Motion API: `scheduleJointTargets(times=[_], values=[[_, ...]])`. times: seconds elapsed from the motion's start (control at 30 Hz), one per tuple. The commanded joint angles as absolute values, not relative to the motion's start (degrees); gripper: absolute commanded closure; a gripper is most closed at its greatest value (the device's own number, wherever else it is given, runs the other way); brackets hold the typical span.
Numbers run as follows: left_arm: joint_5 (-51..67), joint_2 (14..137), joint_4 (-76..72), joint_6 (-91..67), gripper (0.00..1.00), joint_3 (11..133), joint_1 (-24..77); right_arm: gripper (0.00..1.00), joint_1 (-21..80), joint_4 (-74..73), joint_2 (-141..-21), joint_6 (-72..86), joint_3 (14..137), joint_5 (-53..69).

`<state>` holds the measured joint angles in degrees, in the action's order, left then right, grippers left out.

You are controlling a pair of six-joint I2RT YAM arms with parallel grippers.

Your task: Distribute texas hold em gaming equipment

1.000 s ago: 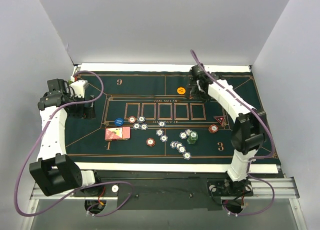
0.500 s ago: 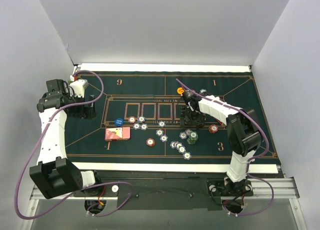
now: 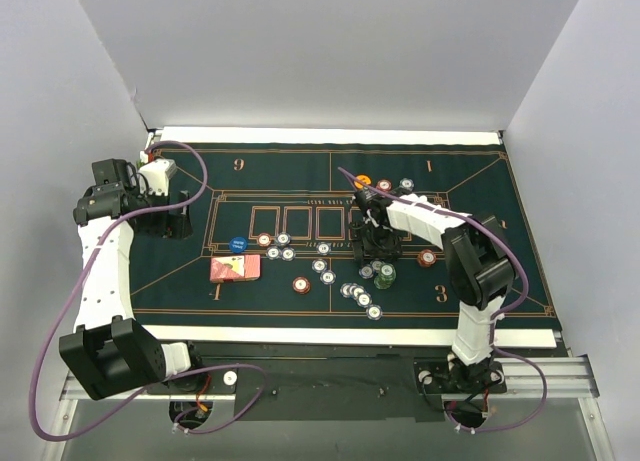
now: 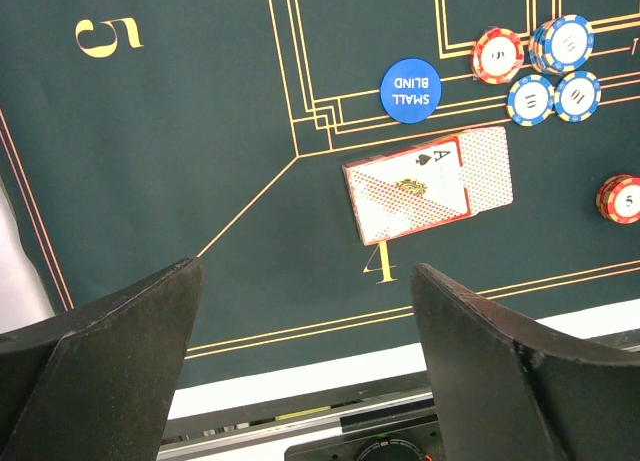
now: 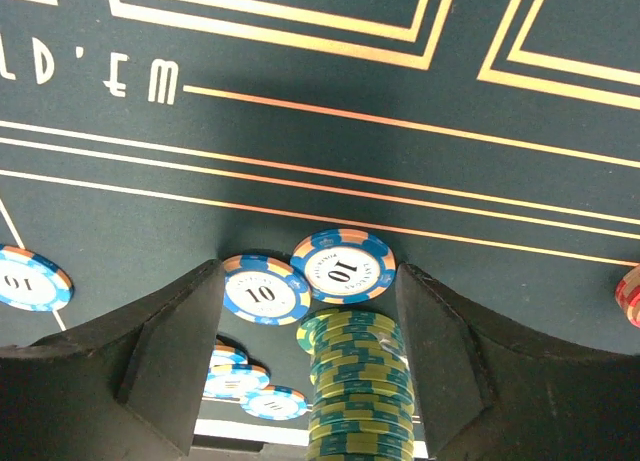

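Observation:
My right gripper (image 3: 378,249) (image 5: 308,271) is open and low over the mat, its fingers either side of a tall green chip stack (image 5: 360,396) (image 3: 385,276), with gaps on both sides. Two blue "10" chips (image 5: 343,266) lie just beyond the stack. My left gripper (image 3: 172,221) (image 4: 305,271) is open and empty above the mat's left side. The red-backed cards (image 4: 428,181) (image 3: 235,268), an ace on top, lie by the "4". A blue "small blind" disc (image 4: 410,89) sits beyond them. The orange disc (image 3: 362,181) lies at the far middle. I cannot make out the red triangular marker beside the right arm.
Loose blue and red chips (image 3: 322,266) are scattered mid-mat, and more lie near the front (image 3: 362,299). Two chips (image 3: 395,185) sit beside the orange disc, and a red chip (image 3: 427,258) lies right of the stack. The green felt mat (image 3: 480,281) ends at a white strip in front.
My right arm has swung from the far side by the orange disc towards the near side, down to the green chip stack. Two chips now show where it was. The left arm has barely moved.

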<state>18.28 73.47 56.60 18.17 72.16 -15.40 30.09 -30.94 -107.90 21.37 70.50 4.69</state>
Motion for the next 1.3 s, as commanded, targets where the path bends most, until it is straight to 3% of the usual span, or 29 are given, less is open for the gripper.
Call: scheduleJointTargets(times=[0.0,0.23,0.5,0.73,0.93,1.27], values=[[19.1,72.5,56.6,18.1,0.04,75.3,-15.7,0.36,30.3,-34.6,-107.9,19.9,69.9,1.3],[18.5,72.5,56.8,18.4,0.04,75.6,-15.7,0.41,29.1,-34.7,-108.3,21.4,69.1,-2.6],[18.4,72.8,56.6,18.8,0.04,75.6,-15.8,0.56,20.6,-33.2,-101.4,27.1,62.1,-11.2],[18.4,72.8,56.5,18.6,0.04,75.6,-15.8,0.54,21.6,-31.6,-95.8,27.4,64.3,-9.1],[17.9,72.4,56.6,18.7,0.04,75.3,-15.8,0.53,28.5,-33.1,-98.2,27.3,68.7,-9.8],[17.4,72.4,57.0,18.8,0.04,76.0,-15.8,0.5,31.3,-34.4,-105.2,21.7,73.0,2.9]])
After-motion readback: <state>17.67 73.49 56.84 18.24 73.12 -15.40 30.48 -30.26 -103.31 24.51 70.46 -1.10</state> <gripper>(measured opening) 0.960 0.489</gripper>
